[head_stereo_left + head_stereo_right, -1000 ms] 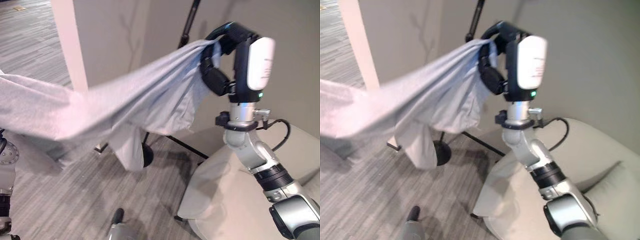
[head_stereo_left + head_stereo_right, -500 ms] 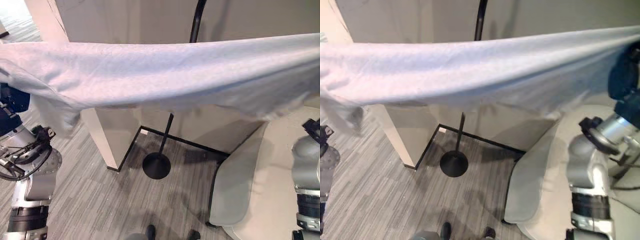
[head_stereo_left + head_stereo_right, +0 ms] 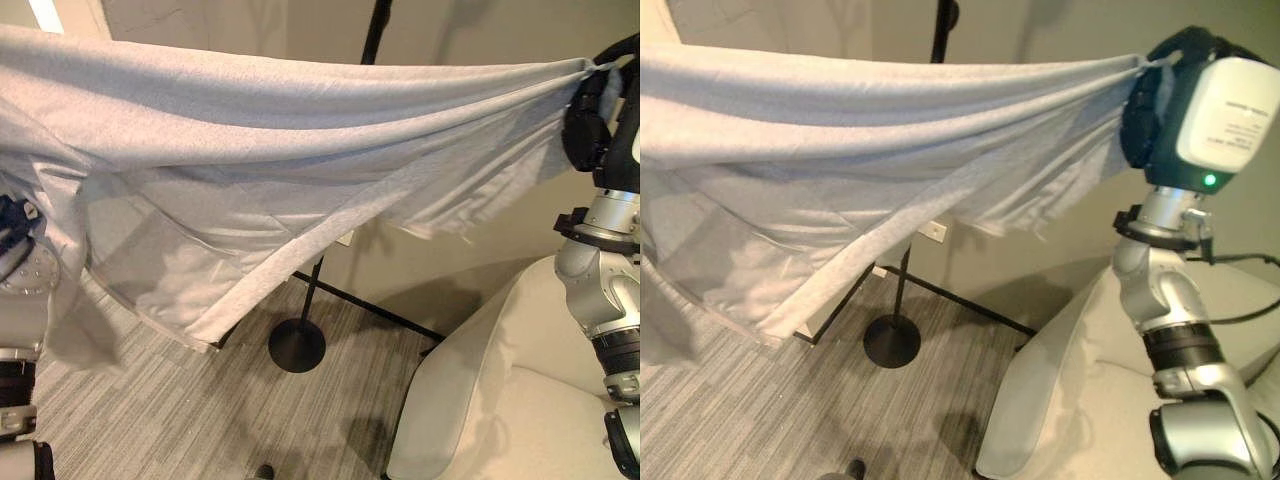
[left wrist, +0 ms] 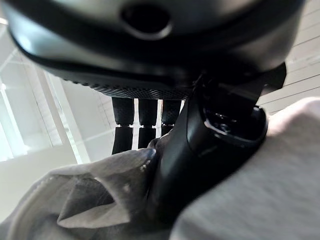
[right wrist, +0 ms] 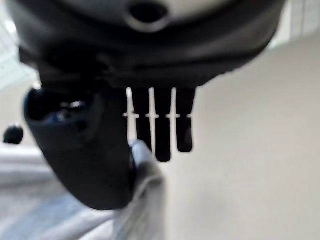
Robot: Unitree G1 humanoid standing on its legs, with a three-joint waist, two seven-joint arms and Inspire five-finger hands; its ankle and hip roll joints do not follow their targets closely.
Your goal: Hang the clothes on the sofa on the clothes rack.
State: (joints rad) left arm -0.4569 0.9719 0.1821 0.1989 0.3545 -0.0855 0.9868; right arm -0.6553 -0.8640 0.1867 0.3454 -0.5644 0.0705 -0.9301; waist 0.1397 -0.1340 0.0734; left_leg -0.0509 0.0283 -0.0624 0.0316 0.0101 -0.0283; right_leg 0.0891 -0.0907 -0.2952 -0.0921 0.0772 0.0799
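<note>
A large light grey garment (image 3: 300,150) is stretched wide in front of me, its lower folds sagging toward the floor. My right hand (image 3: 1145,110) is raised at the upper right and pinches one end of the cloth (image 5: 145,200) between thumb and fingers. In the left wrist view, my left hand (image 4: 200,150) has its thumb clamped over bunched cloth (image 4: 90,200) at the other end. The black clothes rack pole (image 3: 376,30) rises behind the garment, and its round base (image 3: 297,345) stands on the floor below the cloth.
A beige sofa (image 3: 520,400) fills the lower right, under my right arm. A wall runs close behind the rack. Grey striped carpet (image 3: 150,420) lies at the lower left, and a white pillar corner sits behind the hanging cloth.
The whole picture has shifted, so the camera moved. The garment, level and taut half a second ago, now droops in loose folds at the lower left. My right hand is back in view, high at the right.
</note>
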